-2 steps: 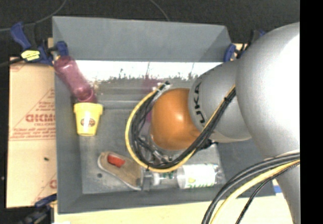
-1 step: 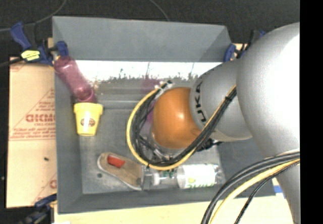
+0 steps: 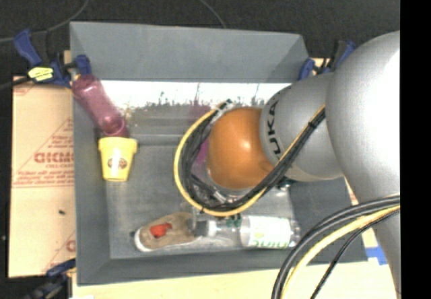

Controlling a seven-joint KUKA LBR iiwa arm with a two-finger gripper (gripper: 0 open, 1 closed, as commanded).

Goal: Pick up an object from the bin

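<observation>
Grey metal bin (image 3: 94,223). Gripper (image 3: 200,217), beneath orange wrist cover (image 3: 236,146), stood low between clear plastic bottle (image 3: 262,231), just right, and clear item (image 3: 161,231) holding a red piece, just left. Whether gripper was clenched or released could not be told. Yellow cup (image 3: 117,158) and pink bottle (image 3: 98,104): well to upper left.

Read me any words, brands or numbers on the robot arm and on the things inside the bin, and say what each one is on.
"UKA": dark letters on the grey arm, beside its orange cover; the start of the word is hidden.
Green label on the clear bottle: it carries print, too blurred to read.
Round mark on the yellow cup: too small to read, if it holds text at all.
</observation>
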